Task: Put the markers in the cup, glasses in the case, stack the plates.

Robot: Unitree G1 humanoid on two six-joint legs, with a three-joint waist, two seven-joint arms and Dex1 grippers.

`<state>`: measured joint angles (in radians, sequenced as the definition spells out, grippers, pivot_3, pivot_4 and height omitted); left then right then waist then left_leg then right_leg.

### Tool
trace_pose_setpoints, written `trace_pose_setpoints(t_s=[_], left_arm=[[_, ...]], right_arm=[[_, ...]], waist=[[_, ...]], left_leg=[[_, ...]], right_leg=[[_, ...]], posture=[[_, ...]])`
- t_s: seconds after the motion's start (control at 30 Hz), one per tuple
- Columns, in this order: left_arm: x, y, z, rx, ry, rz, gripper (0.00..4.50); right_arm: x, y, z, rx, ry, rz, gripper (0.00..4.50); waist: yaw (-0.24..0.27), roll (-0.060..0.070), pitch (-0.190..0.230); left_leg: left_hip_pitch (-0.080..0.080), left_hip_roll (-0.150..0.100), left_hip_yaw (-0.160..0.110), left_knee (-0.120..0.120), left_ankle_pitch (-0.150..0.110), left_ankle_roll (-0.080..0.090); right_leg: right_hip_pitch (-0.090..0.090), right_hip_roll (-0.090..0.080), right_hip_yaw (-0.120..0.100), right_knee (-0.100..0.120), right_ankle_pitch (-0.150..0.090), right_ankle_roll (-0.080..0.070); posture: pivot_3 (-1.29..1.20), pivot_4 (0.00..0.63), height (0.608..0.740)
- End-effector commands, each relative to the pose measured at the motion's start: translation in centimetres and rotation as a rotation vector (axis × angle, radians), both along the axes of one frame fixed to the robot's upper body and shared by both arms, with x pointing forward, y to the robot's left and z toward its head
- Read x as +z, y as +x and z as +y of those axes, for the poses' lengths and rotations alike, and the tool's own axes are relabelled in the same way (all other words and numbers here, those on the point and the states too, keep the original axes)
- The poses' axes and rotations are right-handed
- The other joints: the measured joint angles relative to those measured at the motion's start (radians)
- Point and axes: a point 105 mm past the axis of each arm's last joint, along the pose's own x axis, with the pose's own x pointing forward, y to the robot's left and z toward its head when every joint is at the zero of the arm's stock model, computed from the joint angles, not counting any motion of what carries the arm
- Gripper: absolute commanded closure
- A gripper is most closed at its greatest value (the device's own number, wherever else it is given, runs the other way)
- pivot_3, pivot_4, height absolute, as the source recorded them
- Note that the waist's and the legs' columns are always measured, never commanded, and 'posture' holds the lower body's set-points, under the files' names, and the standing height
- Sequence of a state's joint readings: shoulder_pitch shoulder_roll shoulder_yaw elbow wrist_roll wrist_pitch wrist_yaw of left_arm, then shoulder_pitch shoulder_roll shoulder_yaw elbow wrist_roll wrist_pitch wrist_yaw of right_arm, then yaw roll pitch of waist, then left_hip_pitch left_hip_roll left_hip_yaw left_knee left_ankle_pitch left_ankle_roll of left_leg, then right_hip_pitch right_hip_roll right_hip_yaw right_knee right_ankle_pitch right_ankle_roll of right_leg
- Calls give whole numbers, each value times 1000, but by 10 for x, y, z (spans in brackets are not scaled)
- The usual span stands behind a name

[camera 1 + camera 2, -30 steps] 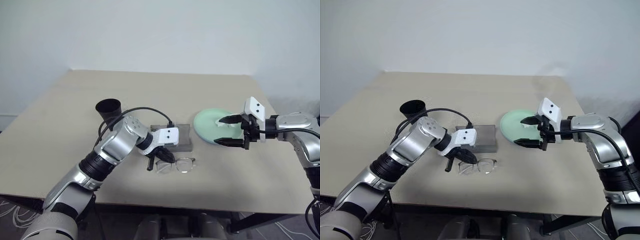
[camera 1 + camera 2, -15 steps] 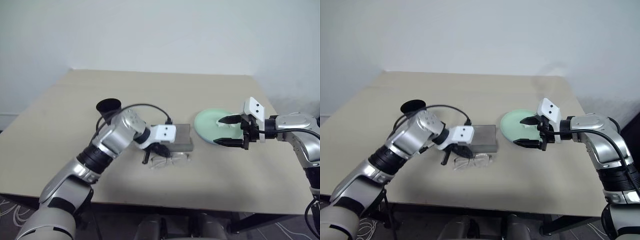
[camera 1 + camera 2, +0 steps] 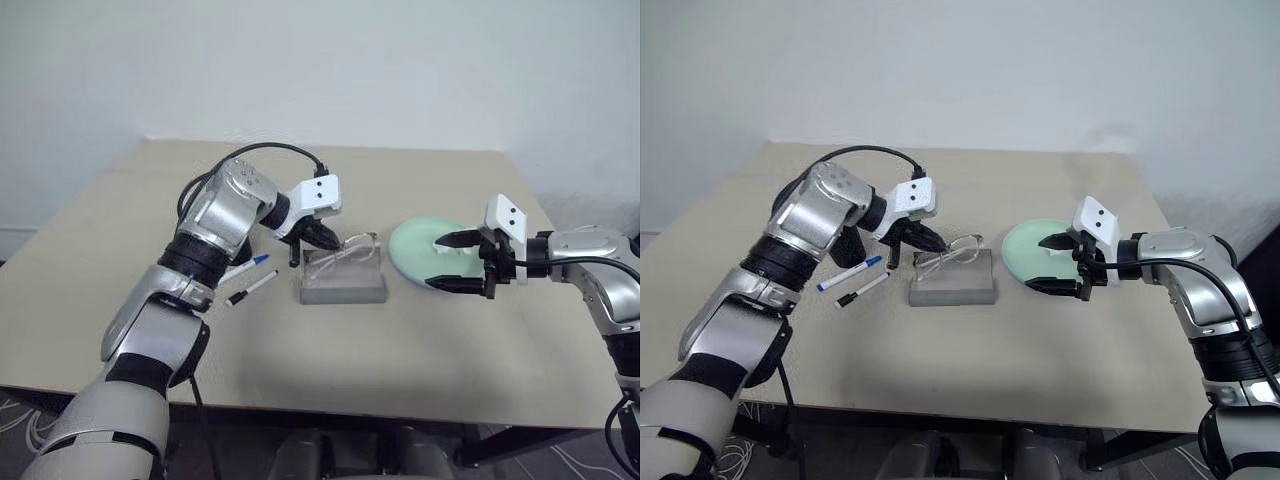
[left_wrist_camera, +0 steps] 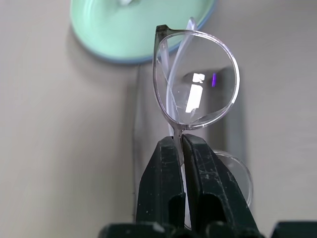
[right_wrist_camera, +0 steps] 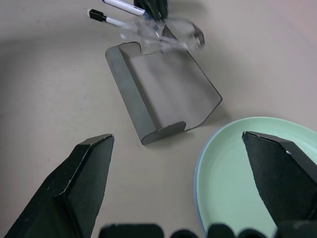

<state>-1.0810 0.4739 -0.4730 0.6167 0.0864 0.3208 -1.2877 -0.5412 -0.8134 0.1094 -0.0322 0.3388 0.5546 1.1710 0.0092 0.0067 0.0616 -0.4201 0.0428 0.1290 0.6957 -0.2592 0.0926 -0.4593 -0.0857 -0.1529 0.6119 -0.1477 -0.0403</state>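
The beige rectangular table shows a wide bare strip along its near edge and open surface at the far side. Its left edge runs diagonally away from the viewer.

Left of centre lie two slim white-barrelled markers. The blue-capped marker lies farther back, and the black-capped marker lies just nearer. They are roughly parallel, near each other but apart, with their long axes running from near-left to far-right.

The left gripper hangs above the far edge of the case, its black fingers pressed together on the clear-framed glasses, pinching them at the frame beside one lens. The glasses are held off the table, just over the case, with their long axis running left to right and tilted.

At centre sits the grey rectangular glasses case, open and empty. Its long axis runs left to right, parallel to the near table edge. There is bare table on both its left and right sides.

Right of the case, apart from it, rests the round mint green plate, with a light blue rim edge showing beneath it, so the two plates look stacked.

The right gripper hovers over the plate's near-right part, fingers spread wide and holding nothing. Open table lies between the plate and the right edge
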Motion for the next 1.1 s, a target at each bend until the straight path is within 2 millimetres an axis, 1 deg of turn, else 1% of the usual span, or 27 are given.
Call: trace_pose_setpoints(t_s=[0.03,0.17,0.27,0.37,0.5,0.7,0.9,1.0,1.1], left_arm=[[-10,10,-3,27,28,-71,4378],[-26,13,-8,46,29,-85,4378],[-31,17,-9,64,29,-99,4378],[-37,16,-12,67,30,-98,4378],[-42,9,-17,44,34,-71,4378],[-50,-8,-22,-20,50,-12,4378],[-48,-20,-24,-32,43,60,4378],[-41,-20,-22,-19,37,76,3796],[-22,-15,-23,-7,-2,55,2845]], right_arm=[[16,3,3,7,6,-68,0],[16,2,3,4,7,-69,0],[16,2,3,3,8,-69,0],[16,1,3,2,9,-70,0],[16,1,4,2,9,-71,0],[15,1,6,6,14,-72,0],[15,1,6,4,15,-72,0],[14,1,6,5,16,-72,0],[14,1,7,6,16,-72,0]], waist=[[0,0,0],[0,0,0],[0,0,0],[0,0,0],[0,0,0],[0,0,0],[0,0,0],[0,0,0],[0,0,0]], left_leg=[[-1,0,0,1,0,0],[-8,0,0,5,-1,2],[-8,0,0,7,-1,2],[-8,0,0,8,-2,3],[-8,0,0,9,-2,4],[-8,0,0,10,-2,4],[-8,0,0,11,-2,4],[-8,0,0,11,-2,4],[-8,0,0,12,-2,4]], right_leg=[[-1,0,0,0,1,1],[-6,0,0,2,2,3],[-7,0,1,4,2,3],[-6,-1,0,4,2,3],[-6,-1,0,4,2,3],[-5,-1,0,4,2,3],[-6,-1,0,6,2,3],[-6,-1,0,7,2,3],[-6,-1,1,8,2,3]], posture=[[0,0,732],[0,0,732],[0,0,732],[0,0,732],[0,0,732],[0,0,732],[0,0,732],[0,0,732],[0,0,732]])
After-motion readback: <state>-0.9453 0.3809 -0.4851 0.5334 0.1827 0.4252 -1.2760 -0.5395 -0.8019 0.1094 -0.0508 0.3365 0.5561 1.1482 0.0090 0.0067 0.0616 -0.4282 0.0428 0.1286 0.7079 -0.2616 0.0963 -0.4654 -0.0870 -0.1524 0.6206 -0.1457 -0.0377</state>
